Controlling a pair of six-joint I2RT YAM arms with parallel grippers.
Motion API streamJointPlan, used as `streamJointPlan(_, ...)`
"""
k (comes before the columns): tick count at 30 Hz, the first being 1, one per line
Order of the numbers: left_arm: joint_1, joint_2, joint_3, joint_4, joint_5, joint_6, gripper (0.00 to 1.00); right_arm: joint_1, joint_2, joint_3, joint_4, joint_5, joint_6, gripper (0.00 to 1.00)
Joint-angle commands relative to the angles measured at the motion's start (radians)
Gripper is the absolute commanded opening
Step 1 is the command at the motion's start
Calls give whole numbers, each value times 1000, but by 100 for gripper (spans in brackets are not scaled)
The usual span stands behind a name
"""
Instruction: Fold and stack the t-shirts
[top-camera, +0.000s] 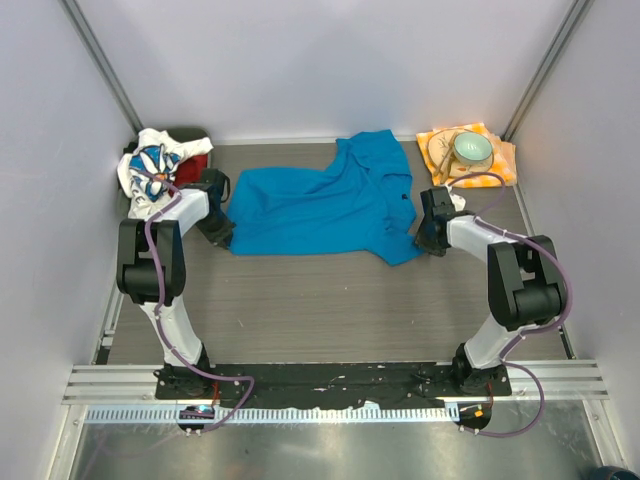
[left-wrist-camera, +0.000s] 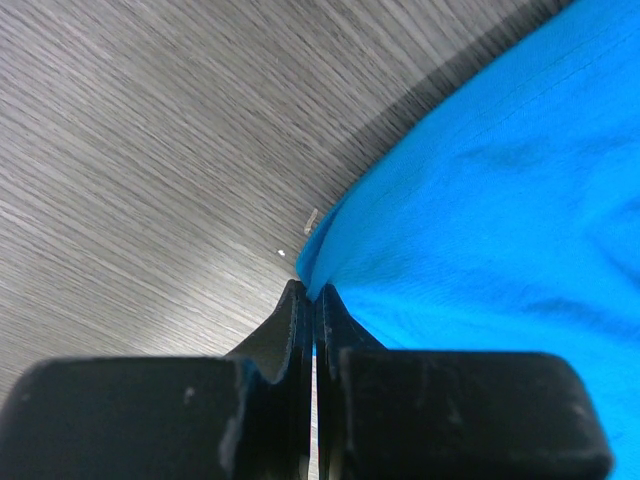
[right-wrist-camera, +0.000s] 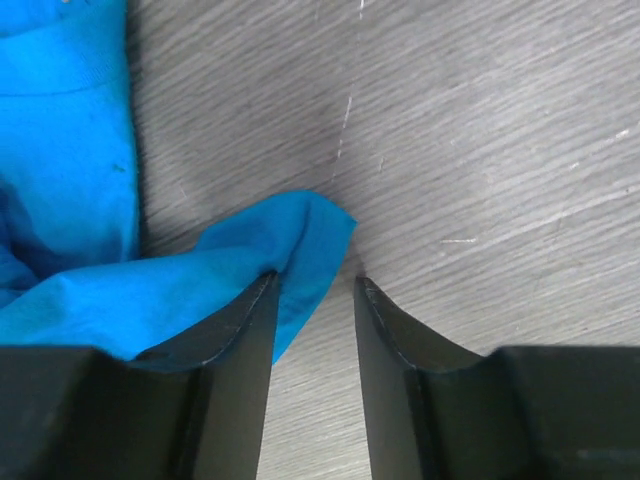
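Blue t-shirt (top-camera: 320, 205) lies spread mid-table, toward the far edge. Left gripper (left-wrist-camera: 312, 290) clamped on its left hem. Right gripper (right-wrist-camera: 315, 278) parted, a shirt corner between its fingers. Daisy t-shirt (top-camera: 150, 165) bunched in the far-left corner.

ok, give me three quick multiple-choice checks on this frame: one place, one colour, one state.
1. Where is the daisy-print t-shirt?
A far-left corner
B far-right corner
C centre

2. What colour is the spread t-shirt?
A red
B blue
C white

3. What state is the right end effector in?
A open
B shut tight
C out of view

1 A: it lies crumpled in the far corner beyond the left arm.
2 B: it is bright blue in every view.
3 A: its jaws stand apart in the wrist view, with a blue cloth corner against one.
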Motion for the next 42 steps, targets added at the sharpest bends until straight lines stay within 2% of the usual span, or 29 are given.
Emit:
streamJointPlan(1, 8, -35, 14, -6, -4, 3, 0, 0, 48, 10, 27, -30, 17, 35)
streamJointPlan(3, 8, -38, 11, -8, -6, 3, 0, 0, 52, 13, 29, -21, 15, 29)
streamJointPlan(5, 8, -45, 10, -8, -13, 6, 0, 0, 52, 14, 27, -7, 17, 18)
streamJointPlan(6, 6, -48, 10, -12, -16, 8, 0, -1, 52, 14, 27, -4, 17, 12)
streamJointPlan(7, 6, -52, 8, -14, -16, 9, 0, 0, 52, 17, 24, 5, 19, 1)
streamJointPlan(13, 9, -102, 1, -22, -24, 12, 0, 13, 1, 36, -4, 19, 15, 1)
streamJointPlan(19, 9, -212, 77, -46, 13, 31, 0, 75, -166, 137, -27, 17, -17, 1)
streamJointPlan(24, 9, -320, 218, -62, 25, 44, 0, 112, -260, 315, 15, -85, -115, 1)
streamJointPlan(27, 9, -367, 293, -59, 33, 64, 0, 144, -310, 447, 1, -96, -167, 1)
streamJointPlan(31, 9, -510, 384, -43, 16, 86, 0, 201, -395, 650, -26, -101, -262, 1)
streamJointPlan(37, 9, -633, 572, -51, 39, 144, 0, 237, -481, 917, -119, -131, -304, 1)
streamJointPlan(42, 9, -659, 727, -85, 69, 158, 0, 237, -534, 1031, -119, -158, -299, 1)
